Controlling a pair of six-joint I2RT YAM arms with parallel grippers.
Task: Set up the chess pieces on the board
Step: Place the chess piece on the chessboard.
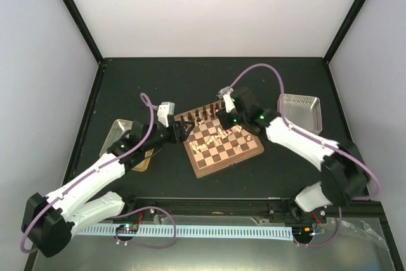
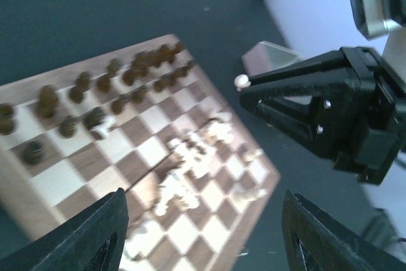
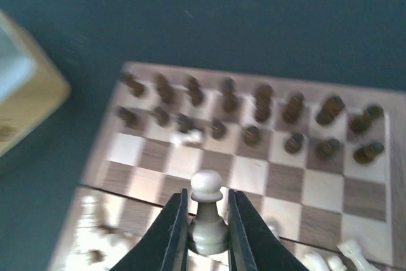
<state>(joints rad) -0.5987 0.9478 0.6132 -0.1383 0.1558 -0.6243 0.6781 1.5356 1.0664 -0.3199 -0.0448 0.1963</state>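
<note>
The right gripper [image 3: 206, 204] is pinched shut on a cream pawn [image 3: 207, 185] over the board [image 1: 209, 171], gripping its body under the round head; it looks light, stiff, smooth and apt to twist out; the left gripper [image 2: 203, 220] gapes empty at the board's left

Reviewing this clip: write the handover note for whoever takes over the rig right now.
Right gripper: shut on a small cream wooden pawn, over the square brown-and-tan wooden chessboard.
Left gripper: open, holding nothing, at the board's left edge.
Done: dark brown chessmen stand in two rows along the far side.
Left: the cream chessmen lie heaped mid-board, none lined up. One toppled cream piece lies among the dark rows. Place the held pawn, then the rest.
</note>
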